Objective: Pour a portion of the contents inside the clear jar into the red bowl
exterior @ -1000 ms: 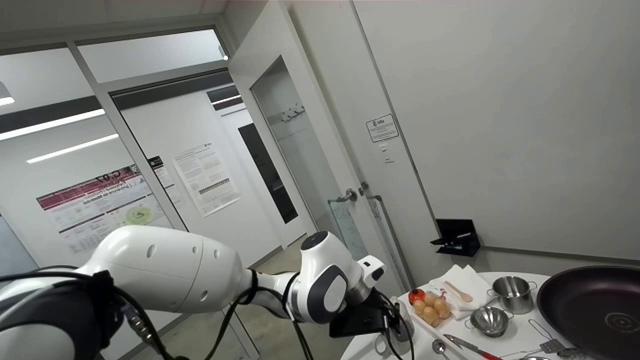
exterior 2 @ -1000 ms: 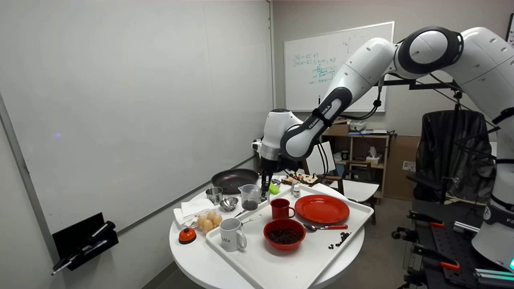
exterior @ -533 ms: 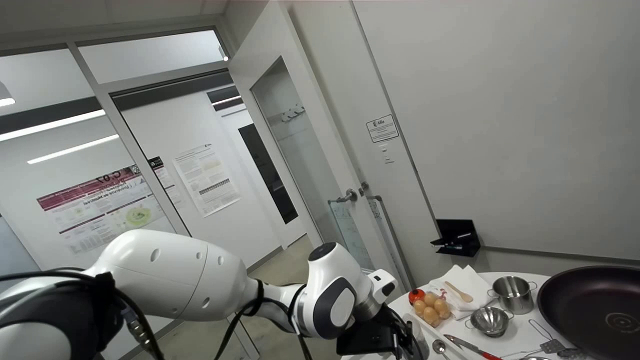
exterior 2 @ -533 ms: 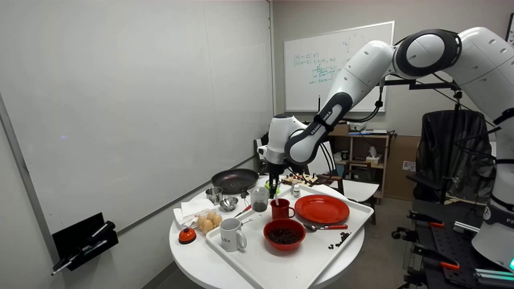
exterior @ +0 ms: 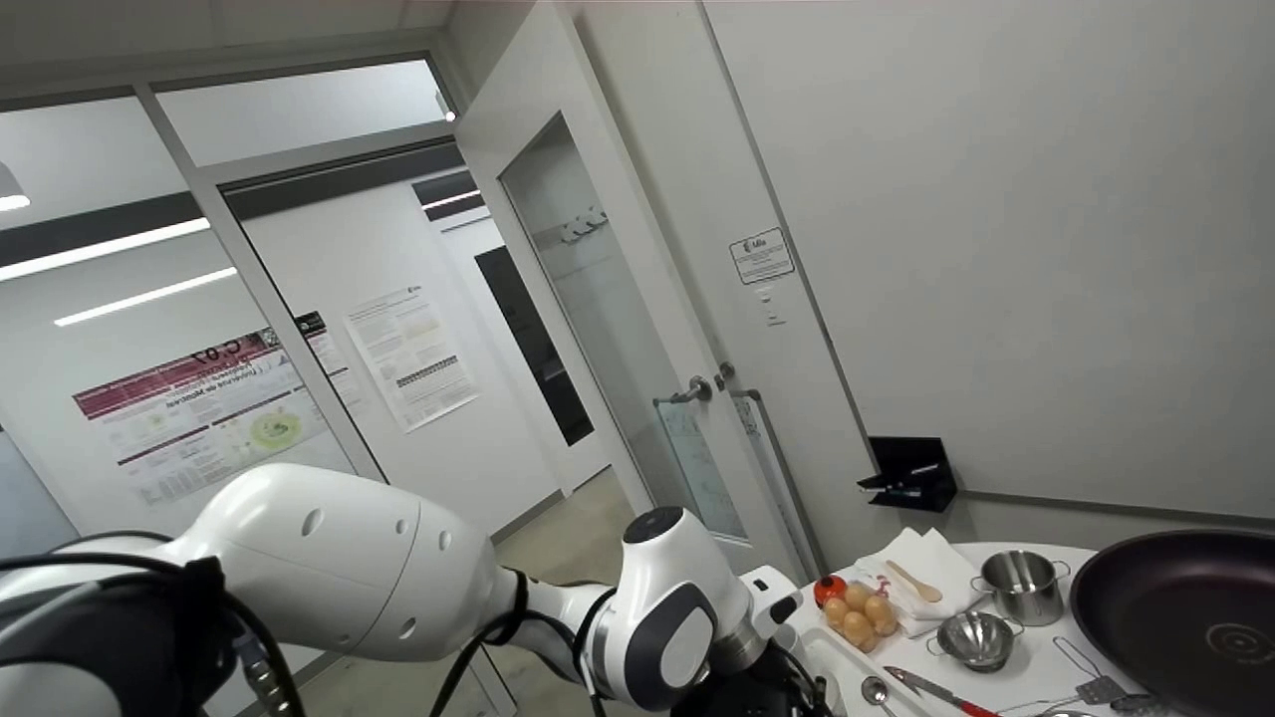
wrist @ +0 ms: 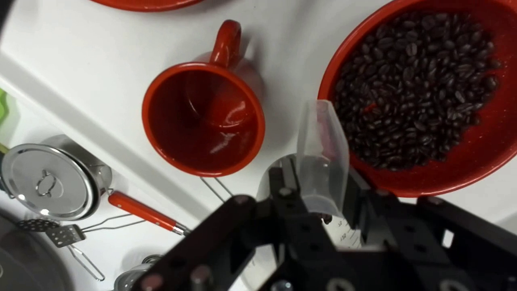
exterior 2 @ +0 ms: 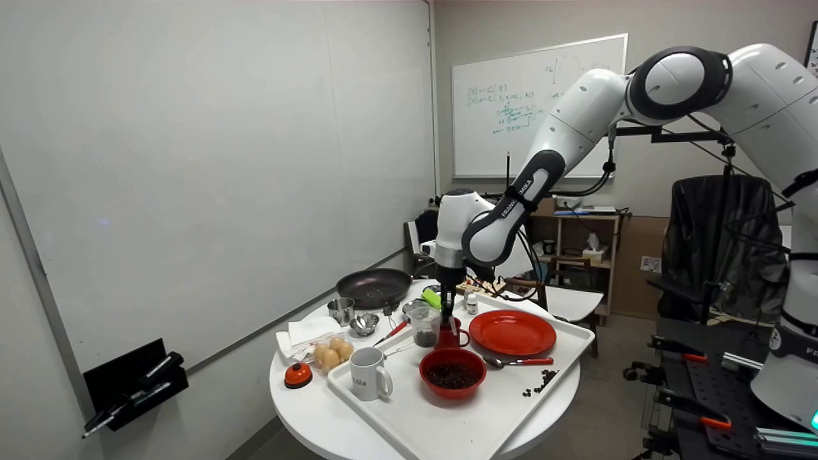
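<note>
Plastic clear jar (exterior 2: 423, 317), dark contents (exterior 2: 424, 338) at its base, now further right and lower in an exterior view, nearer the round red bowl (exterior 2: 451, 392) at lower centre. Fingers (wrist: 297, 222) clamped on its handle (wrist: 323, 178). Roughly upright: approach, probably; pour not begun.

Seemingly narrow gap, mug (wrist: 202, 119) to bowl (wrist: 484, 149)

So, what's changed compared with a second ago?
The black two-fingered gripper has carried the clear plastic measuring jug by its handle toward the round red bowl of dark beans. Nothing was visibly grabbed or let go. The bowl, the round red plate and the light-grey mug stayed put.
</note>
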You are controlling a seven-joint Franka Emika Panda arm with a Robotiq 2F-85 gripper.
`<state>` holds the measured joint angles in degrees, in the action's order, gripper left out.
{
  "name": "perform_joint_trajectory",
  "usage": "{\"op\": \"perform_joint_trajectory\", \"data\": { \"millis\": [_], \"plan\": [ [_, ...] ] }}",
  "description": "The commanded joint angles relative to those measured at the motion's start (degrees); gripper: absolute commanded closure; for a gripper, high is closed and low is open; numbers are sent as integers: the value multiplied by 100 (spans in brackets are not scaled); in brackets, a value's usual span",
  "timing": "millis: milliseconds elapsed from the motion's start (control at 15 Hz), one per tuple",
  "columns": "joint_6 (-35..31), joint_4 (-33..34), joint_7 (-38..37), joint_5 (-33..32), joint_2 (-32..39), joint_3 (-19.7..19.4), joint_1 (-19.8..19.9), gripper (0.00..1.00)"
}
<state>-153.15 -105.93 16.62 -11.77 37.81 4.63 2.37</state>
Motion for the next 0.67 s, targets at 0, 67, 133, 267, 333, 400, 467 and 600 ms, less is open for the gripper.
{"op": "perform_joint_trajectory", "data": {
  "millis": [0, 67, 133, 267, 333, 400, 467, 600],
  "plan": [
    [-167, -649, 13, 78, -631, -30, 41, 93],
    [-160, -776, -93, 14, -786, -129, -21, 93],
    [-112, -933, -226, -64, -979, -258, -97, 93],
    [13, -1190, -407, -178, -1341, -453, -201, 93],
    [76, -1301, -487, -245, -1512, -542, -251, 93],
    [171, -1387, -521, -280, -1677, -584, -266, 93],
    [248, -1456, -540, -293, -1809, -607, -273, 93],
    [396, -1545, -493, -265, -2032, -580, -260, 93]
  ]
}}
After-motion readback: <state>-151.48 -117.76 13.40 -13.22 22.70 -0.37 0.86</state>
